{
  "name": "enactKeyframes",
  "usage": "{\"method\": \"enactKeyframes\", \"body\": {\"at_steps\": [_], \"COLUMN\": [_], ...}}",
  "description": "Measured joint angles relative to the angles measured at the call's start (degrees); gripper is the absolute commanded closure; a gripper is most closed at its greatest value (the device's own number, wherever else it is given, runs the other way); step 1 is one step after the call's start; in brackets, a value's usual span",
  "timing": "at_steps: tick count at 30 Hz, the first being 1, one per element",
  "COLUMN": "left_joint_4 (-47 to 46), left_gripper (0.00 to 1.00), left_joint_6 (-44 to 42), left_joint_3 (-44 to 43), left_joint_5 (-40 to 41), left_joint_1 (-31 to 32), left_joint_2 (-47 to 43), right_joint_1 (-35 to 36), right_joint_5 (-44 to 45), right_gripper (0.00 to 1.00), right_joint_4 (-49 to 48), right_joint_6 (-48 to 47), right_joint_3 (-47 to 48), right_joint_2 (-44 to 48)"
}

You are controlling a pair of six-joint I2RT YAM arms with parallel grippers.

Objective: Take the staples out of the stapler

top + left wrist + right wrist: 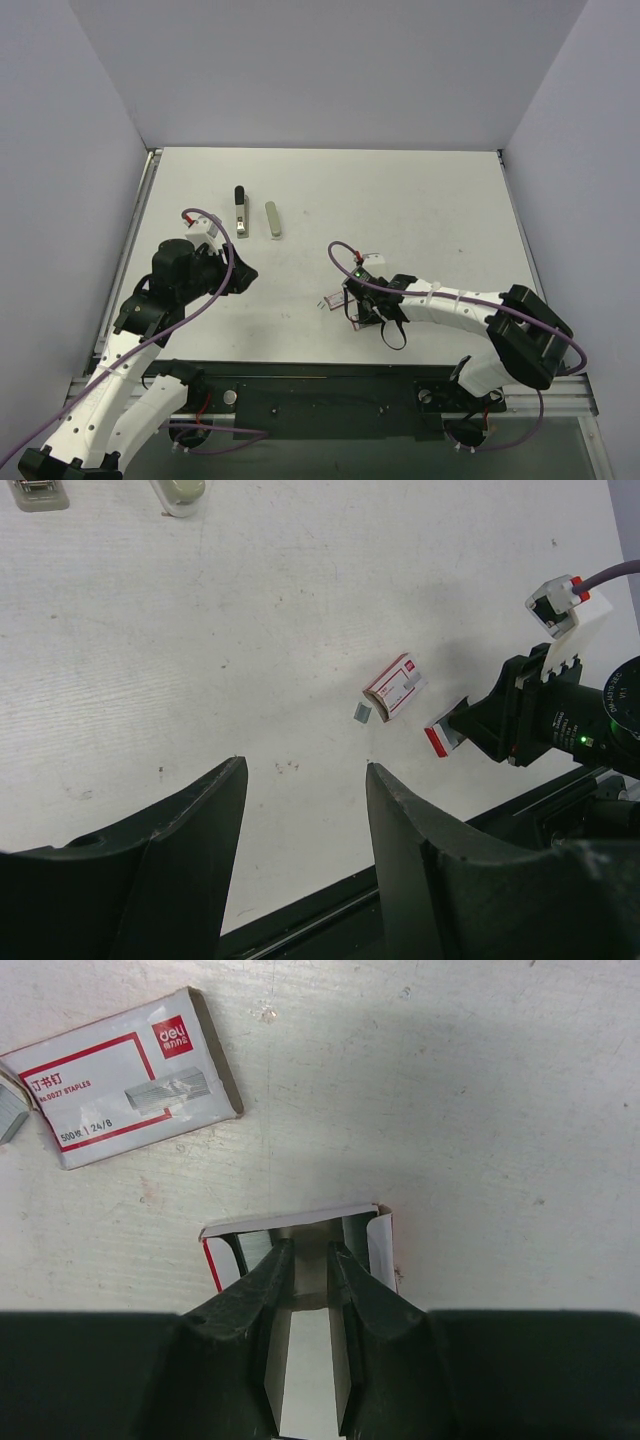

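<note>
Stapler [241,212] lies toward tabletop's [400,200] far-left corner. My left end effector [305,770]: apart, empty. Right end effector [310,1250]: narrow inside open red-white box [290,1222], grip unclear; pulling out could drag it.

On your white table [420,200], look near the middle for an open-ended red-and-white staple box [125,1075] lying flat, label up. In the right wrist view an open-ended, red-edged card sleeve [380,1245] sits at its five o'clock, near but apart. Toward eleven o'clock lies a pale rounded oblong piece [273,220] — grey walls [300,70] close three sides.
</note>
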State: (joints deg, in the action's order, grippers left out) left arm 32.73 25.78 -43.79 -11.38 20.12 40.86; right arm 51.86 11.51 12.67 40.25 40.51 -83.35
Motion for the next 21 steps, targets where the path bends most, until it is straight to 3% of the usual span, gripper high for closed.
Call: {"method": "enactKeyframes", "body": {"at_steps": [8, 21], "left_joint_4": [0.0, 0.02], "left_gripper": [0.39, 0.39], "left_joint_6": [0.0, 0.02], "left_joint_3": [0.0, 0.0], "left_joint_5": [-0.04, -0.07], "left_joint_1": [0.0, 0.0], "left_joint_2": [0.0, -0.09], "right_joint_1": [0.02, 5.53], "right_joint_5": [0.48, 0.7], "right_gripper": [0.79, 0.62], "right_joint_4": [2.86, 3.85], "right_joint_6": [-0.35, 0.46], "right_joint_3": [2.56, 11.52], "right_joint_2": [2.38, 0.46]}}
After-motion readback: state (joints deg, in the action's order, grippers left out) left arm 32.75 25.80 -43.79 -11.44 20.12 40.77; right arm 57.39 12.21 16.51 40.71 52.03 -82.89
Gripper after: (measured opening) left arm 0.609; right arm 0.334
